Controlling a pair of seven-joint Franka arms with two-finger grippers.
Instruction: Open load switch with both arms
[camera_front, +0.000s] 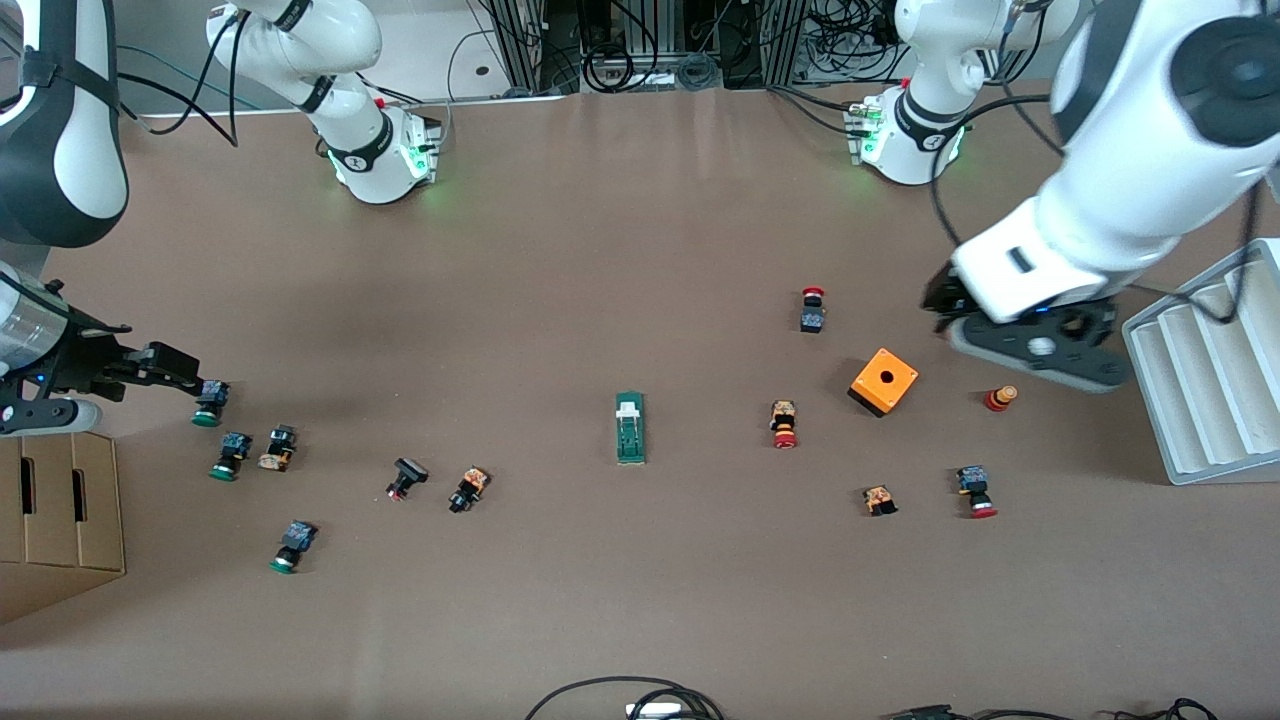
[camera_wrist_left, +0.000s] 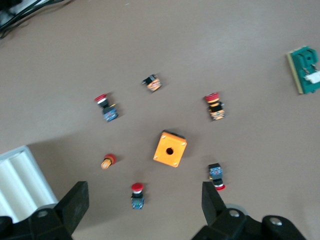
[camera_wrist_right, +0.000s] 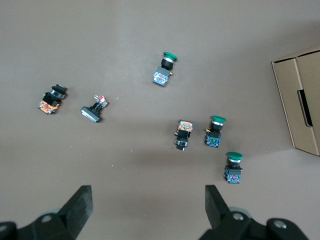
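Note:
The load switch (camera_front: 630, 428) is a narrow green block with a white slider. It lies flat in the middle of the table and also shows at the edge of the left wrist view (camera_wrist_left: 306, 69). My left gripper (camera_front: 942, 303) hangs open over the table toward the left arm's end, beside the orange box (camera_front: 881, 381). In its wrist view the left gripper (camera_wrist_left: 145, 205) holds nothing, and a red push-button (camera_wrist_left: 137, 195) lies on the table far below the gap. My right gripper (camera_front: 180, 368) hangs open and empty (camera_wrist_right: 147, 207) at the right arm's end, above bare table beside green push-buttons (camera_wrist_right: 234, 167).
Red push-buttons (camera_front: 783, 425) are scattered round the orange box. Green and black push-buttons (camera_front: 232, 455) lie toward the right arm's end. A white ribbed tray (camera_front: 1210, 370) stands at the left arm's end, and a cardboard box (camera_front: 60, 510) at the right arm's end.

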